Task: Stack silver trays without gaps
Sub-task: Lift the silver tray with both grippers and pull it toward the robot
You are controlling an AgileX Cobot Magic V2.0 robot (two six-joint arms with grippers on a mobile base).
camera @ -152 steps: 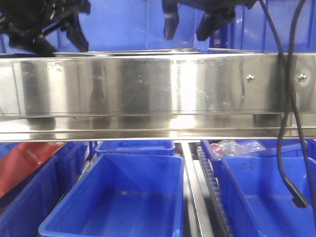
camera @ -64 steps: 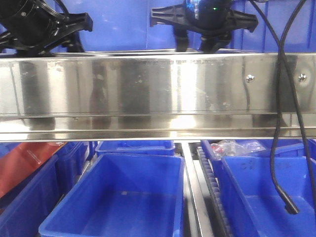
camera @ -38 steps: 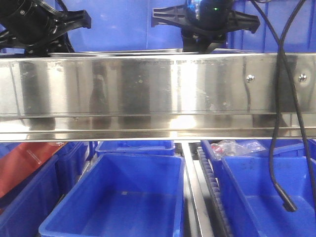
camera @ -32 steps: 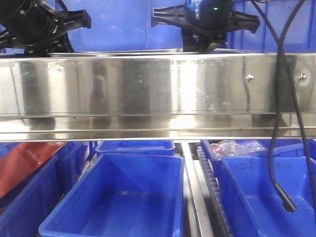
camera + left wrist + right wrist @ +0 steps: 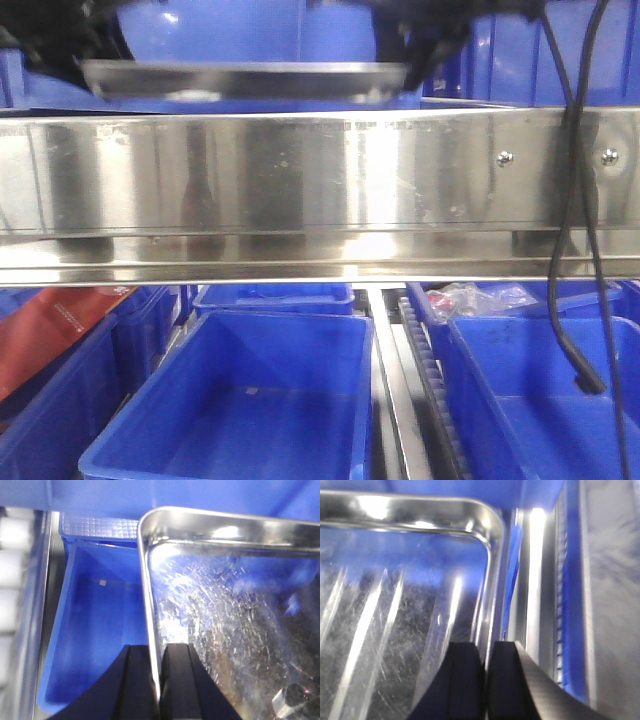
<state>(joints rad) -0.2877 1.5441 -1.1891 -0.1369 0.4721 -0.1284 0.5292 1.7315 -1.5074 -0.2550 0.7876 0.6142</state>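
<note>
Item: shiny rectangular stainless-steel tray point(image 5: 245, 80), slung between both claws, above the broad steel shelf rail point(image 5: 300, 170).
Grip: left claw point(image 5: 156, 655) clenched on its left rim; right claw point(image 5: 486, 652) clenched on its right rim.
Handling: carry level, both claws moving together; lower squarely so the rims nest.

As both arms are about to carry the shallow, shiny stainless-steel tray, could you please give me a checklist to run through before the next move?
1. The left gripper is shut on the left rim of the shallow shiny steel tray: ok.
2. The right gripper is shut on its right rim: ok.
3. Tray roughly level in the front view: ok.
4. Tray above the broad steel shelf rail, not touching it: ok.
5. The hanging black cable is apart from the tray: ok.
6. Second tray to stack onto located: cannot tell; no view shows one clearly.
</note>
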